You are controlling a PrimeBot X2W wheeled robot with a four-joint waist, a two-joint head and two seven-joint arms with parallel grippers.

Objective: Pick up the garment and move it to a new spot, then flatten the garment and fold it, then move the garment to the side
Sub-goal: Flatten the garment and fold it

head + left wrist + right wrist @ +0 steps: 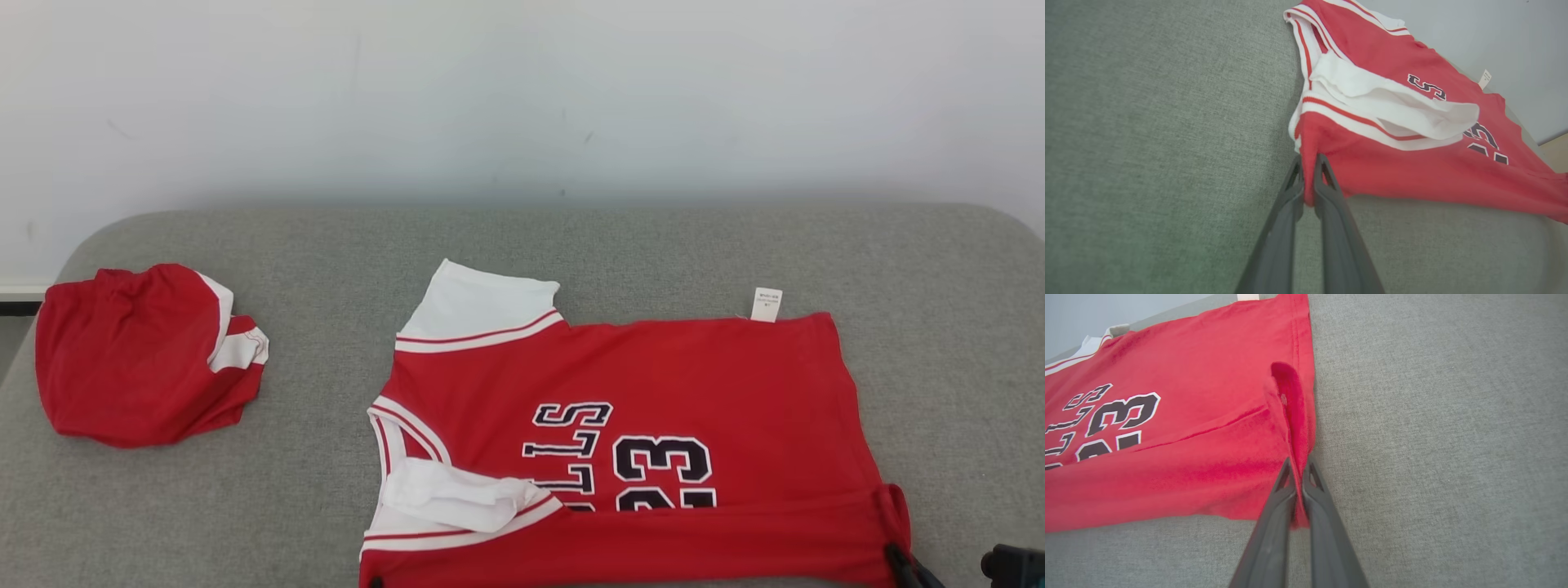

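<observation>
The garment [653, 376] is a red jersey with white sleeves and dark lettering, spread on the grey padded table [571, 237]. Its near edge is raised and lies over the lower part of the print. In the left wrist view my left gripper [1308, 163] is shut on the jersey [1412, 171] at its near shoulder corner, just below the white-striped armhole. My right gripper [1298, 465] is shut on the jersey's [1188, 457] near hem corner, where the cloth puckers into a small loop. The right gripper's tips [902, 567] also show at the bottom of the head view.
A second red and white cloth [147, 355] lies bunched at the table's left end. A pale wall [522, 98] runs behind the table's far edge. Bare grey surface lies between the two cloths and to the jersey's right.
</observation>
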